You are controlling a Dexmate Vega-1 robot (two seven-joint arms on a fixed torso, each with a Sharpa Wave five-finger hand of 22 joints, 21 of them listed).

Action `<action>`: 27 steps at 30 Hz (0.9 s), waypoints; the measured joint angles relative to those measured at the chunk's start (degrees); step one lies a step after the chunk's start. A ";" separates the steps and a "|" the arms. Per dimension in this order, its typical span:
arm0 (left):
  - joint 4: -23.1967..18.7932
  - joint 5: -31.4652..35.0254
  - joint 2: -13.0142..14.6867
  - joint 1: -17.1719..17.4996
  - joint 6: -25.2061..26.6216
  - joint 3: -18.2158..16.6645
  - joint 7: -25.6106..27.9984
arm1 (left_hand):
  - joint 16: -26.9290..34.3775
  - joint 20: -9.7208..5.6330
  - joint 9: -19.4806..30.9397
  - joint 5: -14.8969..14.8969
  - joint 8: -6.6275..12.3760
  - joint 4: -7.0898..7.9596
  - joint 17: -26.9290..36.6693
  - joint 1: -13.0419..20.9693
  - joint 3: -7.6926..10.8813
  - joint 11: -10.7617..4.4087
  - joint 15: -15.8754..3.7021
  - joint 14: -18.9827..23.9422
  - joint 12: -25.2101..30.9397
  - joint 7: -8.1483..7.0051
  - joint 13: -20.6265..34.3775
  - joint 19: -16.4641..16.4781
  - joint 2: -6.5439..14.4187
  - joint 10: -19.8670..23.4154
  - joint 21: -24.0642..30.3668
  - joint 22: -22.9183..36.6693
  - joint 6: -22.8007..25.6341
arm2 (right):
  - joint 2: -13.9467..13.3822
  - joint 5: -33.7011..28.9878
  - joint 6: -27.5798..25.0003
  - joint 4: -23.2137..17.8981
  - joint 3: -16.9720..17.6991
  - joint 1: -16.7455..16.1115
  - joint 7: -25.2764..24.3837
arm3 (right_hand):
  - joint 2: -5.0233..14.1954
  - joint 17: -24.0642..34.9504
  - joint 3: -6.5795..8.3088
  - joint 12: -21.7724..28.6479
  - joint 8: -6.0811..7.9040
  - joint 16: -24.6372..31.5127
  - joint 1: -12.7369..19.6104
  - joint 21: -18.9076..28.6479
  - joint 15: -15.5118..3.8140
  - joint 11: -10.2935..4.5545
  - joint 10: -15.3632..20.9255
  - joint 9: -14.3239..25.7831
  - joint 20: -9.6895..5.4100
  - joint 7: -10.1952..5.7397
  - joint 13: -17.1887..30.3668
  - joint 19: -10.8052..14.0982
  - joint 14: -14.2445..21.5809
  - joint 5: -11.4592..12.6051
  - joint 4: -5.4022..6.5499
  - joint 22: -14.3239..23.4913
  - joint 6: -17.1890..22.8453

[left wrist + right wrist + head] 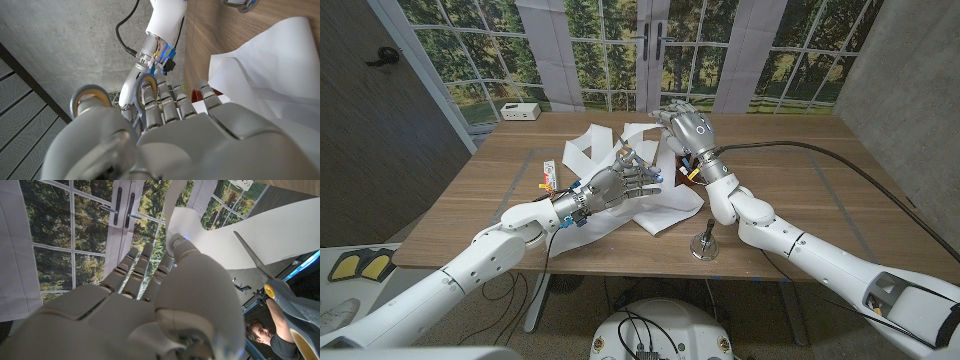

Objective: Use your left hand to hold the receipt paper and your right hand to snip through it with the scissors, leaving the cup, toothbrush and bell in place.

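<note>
Raised over the receipt paper [620,180], the left hand [618,186] has fingers spread; the right hand [688,128] (raised above the desk [800,190]) grips scissors [280,297] beside the paper.

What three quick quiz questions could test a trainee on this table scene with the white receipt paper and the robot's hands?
1. True or false: the small silver bell stands near the front edge of the wooden table.
2. Multiple choice: the left hand is over A) the white receipt paper, B) the bell, C) bare wood.
3. Fill in: in the right wrist view, the blade of the grey-handled scissors shows in front of a strip of white ____.
Key: 1 true; 2 A; 3 paper.
</note>
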 measured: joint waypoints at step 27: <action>-0.45 -0.06 -0.02 0.29 0.13 -0.04 0.56 | 0.00 -0.10 0.03 0.00 0.07 -0.63 0.00 2.28 0.97 -1.15 -0.01 1.23 0.28 -1.22 0.19 0.51 2.69 1.76 0.00 -0.01 1.65 | -0.08 -0.40 -0.40 -0.51 0.36 -0.24 0.31 | 0.00 -0.01 -0.23 -0.04 -0.22 0.00 0.00 0.00 0.00 0.00 0.00 0.00 0.00 0.00 -0.27 0.00 0.00 0.00 0.23 0.00 0.00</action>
